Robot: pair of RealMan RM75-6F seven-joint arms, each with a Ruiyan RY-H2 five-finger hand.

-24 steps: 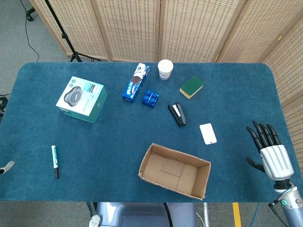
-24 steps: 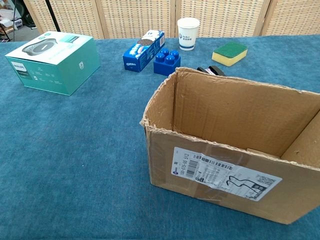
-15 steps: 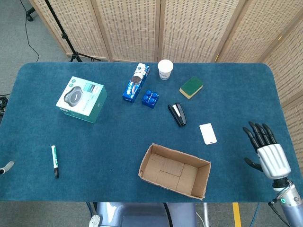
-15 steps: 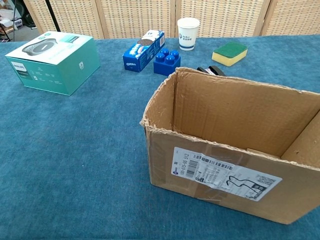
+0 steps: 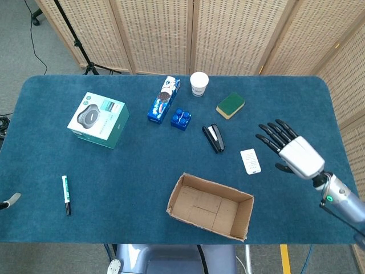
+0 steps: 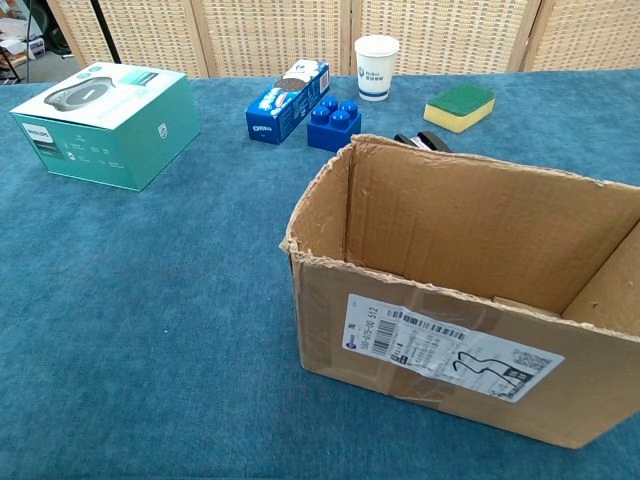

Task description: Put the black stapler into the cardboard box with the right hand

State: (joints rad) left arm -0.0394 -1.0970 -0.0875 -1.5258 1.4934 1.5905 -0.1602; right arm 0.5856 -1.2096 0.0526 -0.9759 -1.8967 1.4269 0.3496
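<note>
The black stapler (image 5: 214, 138) lies flat on the blue table, behind the open cardboard box (image 5: 210, 206). In the chest view only the stapler's top (image 6: 424, 141) peeks over the rim of the cardboard box (image 6: 450, 300). My right hand (image 5: 288, 151) hovers right of the stapler with its fingers spread and holds nothing. A tip of my left hand (image 5: 7, 200) shows at the far left edge; how its fingers stand cannot be made out.
A white card (image 5: 250, 161) lies between my right hand and the stapler. Behind are a green sponge (image 5: 230, 105), a paper cup (image 5: 199, 83), blue blocks (image 5: 181, 119) and an Oreo pack (image 5: 163, 99). A teal box (image 5: 98, 120) and a marker (image 5: 66, 194) sit at left.
My right hand has moved up and leftward from the table's right front corner toward the white card and the stapler, fingers still spread. Nothing on the table has moved.
</note>
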